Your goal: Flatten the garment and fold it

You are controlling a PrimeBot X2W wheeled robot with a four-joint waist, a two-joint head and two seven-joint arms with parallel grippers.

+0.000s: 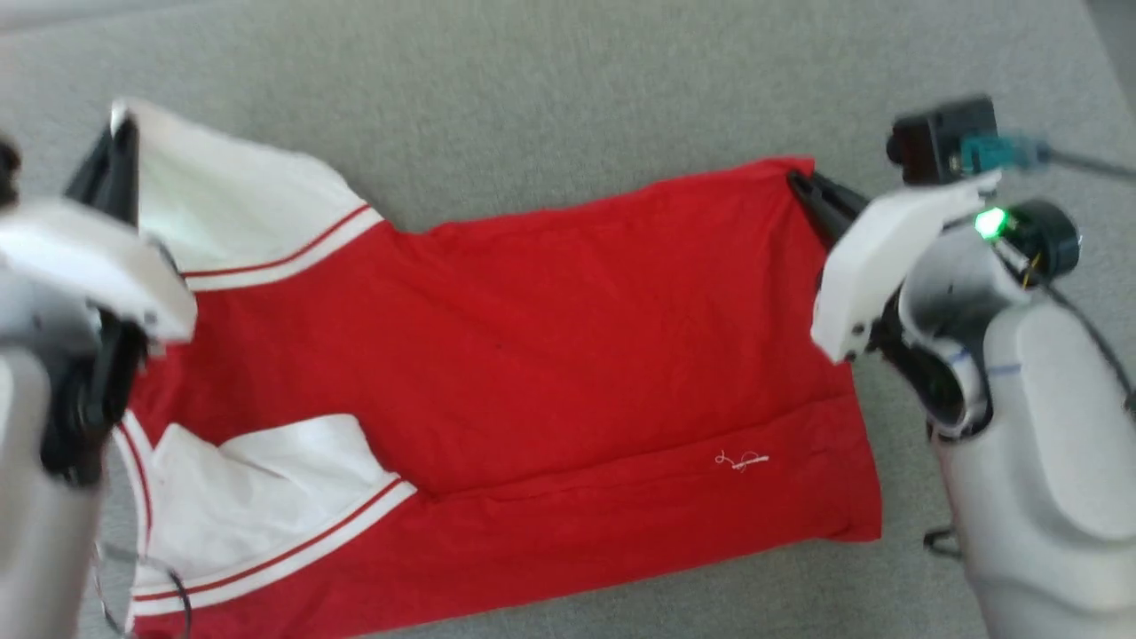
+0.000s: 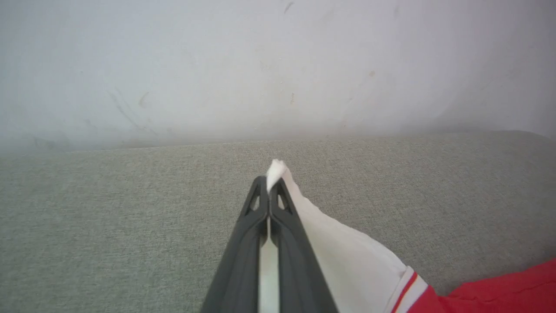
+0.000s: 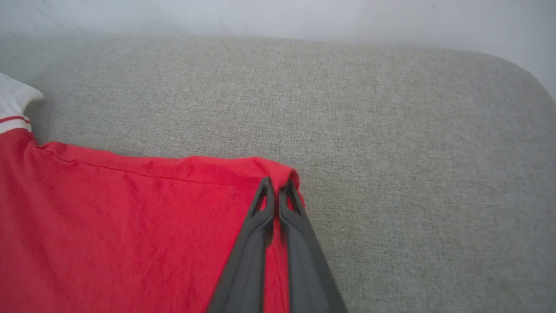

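Jaws clenched on the garment (image 1: 532, 337): left gripper (image 2: 269, 184) at its far white sleeve (image 2: 347, 252) tip, right gripper (image 3: 276, 187) at its far red corner (image 3: 282, 174).

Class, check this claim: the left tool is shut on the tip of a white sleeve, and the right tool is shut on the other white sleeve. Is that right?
Not quite. The right tool is shut on a red corner of the garment, not a sleeve, as the right wrist view shows. The left tool is indeed shut on a white sleeve tip.
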